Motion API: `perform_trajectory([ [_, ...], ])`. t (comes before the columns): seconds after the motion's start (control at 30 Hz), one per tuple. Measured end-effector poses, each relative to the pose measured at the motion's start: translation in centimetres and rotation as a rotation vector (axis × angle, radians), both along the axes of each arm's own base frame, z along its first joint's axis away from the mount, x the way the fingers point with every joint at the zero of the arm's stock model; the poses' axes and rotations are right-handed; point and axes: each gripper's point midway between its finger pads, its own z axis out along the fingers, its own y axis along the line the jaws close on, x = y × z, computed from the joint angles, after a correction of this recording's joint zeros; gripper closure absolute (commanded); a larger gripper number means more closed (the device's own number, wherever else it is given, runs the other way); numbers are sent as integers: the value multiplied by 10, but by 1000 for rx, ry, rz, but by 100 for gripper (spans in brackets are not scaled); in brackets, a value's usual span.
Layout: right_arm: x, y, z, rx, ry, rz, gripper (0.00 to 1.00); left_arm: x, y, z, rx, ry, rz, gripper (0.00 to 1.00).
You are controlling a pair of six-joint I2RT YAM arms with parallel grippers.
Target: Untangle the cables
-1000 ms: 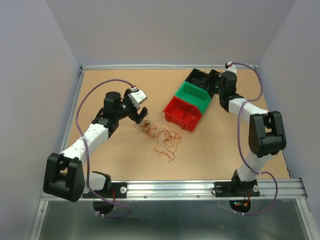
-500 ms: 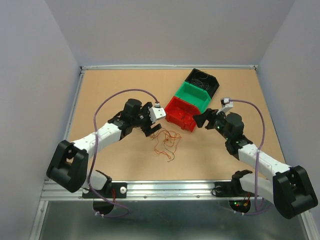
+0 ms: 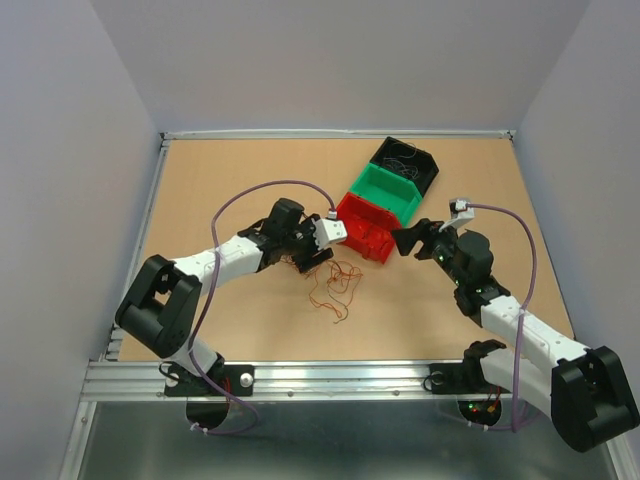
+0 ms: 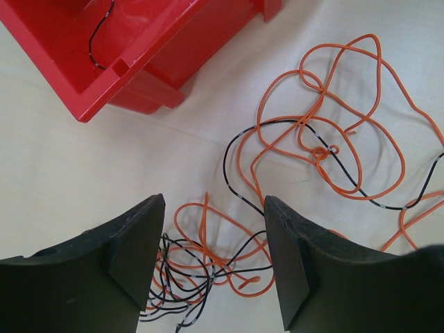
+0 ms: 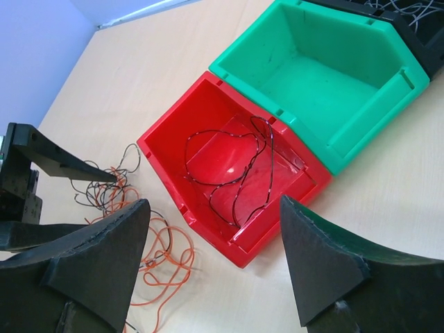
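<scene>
The cables (image 3: 335, 285) lie as a loose orange and dark tangle on the table, in front of the red bin (image 3: 352, 238). My left gripper (image 3: 318, 256) hovers over the tangle's left end. In the left wrist view my left gripper (image 4: 214, 208) is open, and a knot of dark and orange cables (image 4: 191, 274) lies between its fingers, unclamped. Orange loops (image 4: 326, 139) spread out to the right. My right gripper (image 3: 405, 240) stands at the red bin's right corner. Seen from its own wrist camera, the right gripper (image 5: 215, 205) is open and empty. One dark cable (image 5: 236, 173) lies inside the red bin (image 5: 170, 173).
A green bin (image 3: 385, 190) and a black bin (image 3: 405, 160) stand in a diagonal row behind the red one. The black bin (image 5: 416, 14) holds thin pale wires. In the left wrist view, the red bin (image 4: 139, 62) stands close ahead of the fingers.
My left gripper has moved right along the tangle toward the red bin, its jaws narrowing somewhat. My right arm swung from the black bin down to the red bin's right corner.
</scene>
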Motion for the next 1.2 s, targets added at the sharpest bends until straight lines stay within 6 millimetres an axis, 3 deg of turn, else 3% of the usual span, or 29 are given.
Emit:
perform_trajectory([
  [0.3,1,-1,0,-2,0,-6,21,-1,-2,-1,0,15,-6,30],
  [0.4,0,-1,1,-2,-5,-2,21,-8,0,-5,8,44,-17,37],
  [0.53,-1,-1,4,-1,-13,1,21,-14,-1,-11,27,87,-33,52],
  [0.7,-2,1,3,-8,-16,12,29,-17,-1,-23,58,132,-46,100],
  [0.9,-19,25,-7,-34,-3,194,28,-17,2,-23,61,138,-37,100],
  [1.0,-33,42,-18,-51,23,312,28,-11,5,-10,28,112,-14,100],
  [1.2,-67,83,-41,-112,58,532,27,22,36,62,-149,-62,113,100],
])
